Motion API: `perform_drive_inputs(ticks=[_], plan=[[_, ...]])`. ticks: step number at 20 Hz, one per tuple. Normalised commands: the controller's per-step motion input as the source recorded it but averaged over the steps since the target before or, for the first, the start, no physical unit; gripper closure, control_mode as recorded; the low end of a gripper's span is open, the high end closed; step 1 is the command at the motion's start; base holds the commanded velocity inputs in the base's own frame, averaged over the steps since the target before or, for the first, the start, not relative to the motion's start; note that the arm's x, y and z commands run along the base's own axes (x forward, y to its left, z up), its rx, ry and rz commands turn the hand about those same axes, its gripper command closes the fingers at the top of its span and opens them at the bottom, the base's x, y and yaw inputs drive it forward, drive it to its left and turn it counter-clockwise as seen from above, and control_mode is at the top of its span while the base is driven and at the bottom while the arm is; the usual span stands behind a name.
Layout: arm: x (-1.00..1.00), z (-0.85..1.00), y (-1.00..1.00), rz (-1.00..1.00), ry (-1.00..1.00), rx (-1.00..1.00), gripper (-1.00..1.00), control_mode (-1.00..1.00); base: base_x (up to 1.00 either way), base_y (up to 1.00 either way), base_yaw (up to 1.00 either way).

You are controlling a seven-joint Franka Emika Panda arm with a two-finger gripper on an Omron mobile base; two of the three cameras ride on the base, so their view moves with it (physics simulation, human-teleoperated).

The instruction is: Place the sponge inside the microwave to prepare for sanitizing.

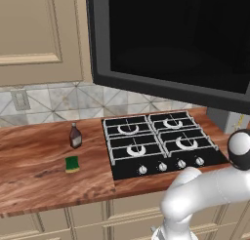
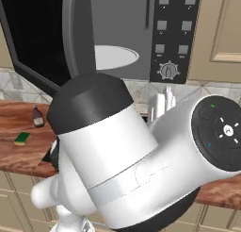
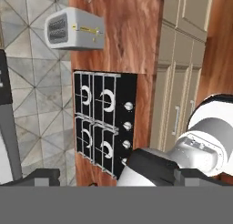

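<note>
Jaws released, gripping nothing, above the wooden surface (image 1: 34, 161); sponge (image 1: 72, 164) lies beside bottle (image 1: 74, 136), microwave (image 2: 122, 33) door open.

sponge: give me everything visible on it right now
The sponge is a small rectangular block with a green top and a yellow bottom layer, looking soft and matte. It lies flat, green side up, on the wooden counter, left of the black stovetop and a little in front of the small brown bottle, apart from both. Nothing touches it but the counter. In the right base view it shows at the far left. It is not yet in the microwave, whose door is open.
</note>
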Motion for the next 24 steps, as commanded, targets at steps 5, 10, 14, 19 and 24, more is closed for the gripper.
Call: perform_drive_inputs(ticks=[5, 10, 14, 19, 24], plan=[[0.01, -0.41, 0.10, 0.10, 0.00, -0.02, -1.00, -1.00, 0.00, 0.00, 0.00], [0.02, -0.25, 0.00, 0.05, 0.05, 0.00, -1.00, -1.00, 0.00, 0.00, 0.00], [0.27, -0.11, 0.00, 0.00, -0.06, 0.30, -1.00, -1.00, 0.00, 0.00, 0.00], [0.43, -0.29, -0.02, 0.03, -0.12, 0.42, -1.00, -1.00, 0.00, 0.00, 0.00], [0.65, -0.20, 0.10, 0.26, -0.01, 0.06, -1.00, -1.00, 0.00, 0.00, 0.00]])
